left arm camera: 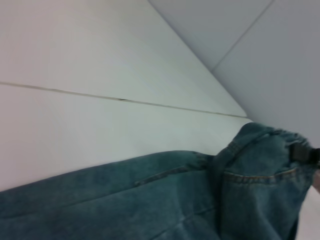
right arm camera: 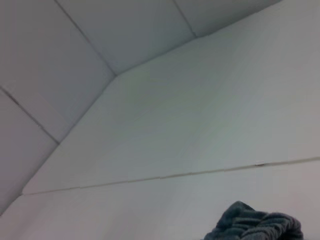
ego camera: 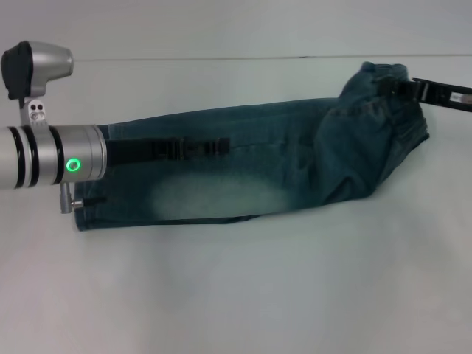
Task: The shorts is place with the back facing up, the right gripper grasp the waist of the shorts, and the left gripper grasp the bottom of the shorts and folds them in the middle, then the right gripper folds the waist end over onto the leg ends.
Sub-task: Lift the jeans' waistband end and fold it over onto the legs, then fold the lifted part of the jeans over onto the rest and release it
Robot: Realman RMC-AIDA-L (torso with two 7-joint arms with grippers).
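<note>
The denim shorts (ego camera: 280, 155) lie folded lengthwise across the white table, a pale bleached patch facing up. Their leg ends (ego camera: 85, 217) rest flat at the left, partly hidden under the silver wrist. My left gripper (ego camera: 221, 146) reaches low over the middle of the folded shorts. At the far right the puckered waist end (ego camera: 380, 77) is bunched and lifted, with my right gripper (ego camera: 402, 87) shut on it. The left wrist view shows the shorts (left arm camera: 150, 200) and the right gripper (left arm camera: 302, 152) at the raised waist. Bunched waist fabric (right arm camera: 255, 225) shows in the right wrist view.
The white table (ego camera: 236, 295) stretches in front of and behind the shorts, with a thin seam line (ego camera: 221, 57) along its far side. Pale wall panels (right arm camera: 75, 50) stand beyond it.
</note>
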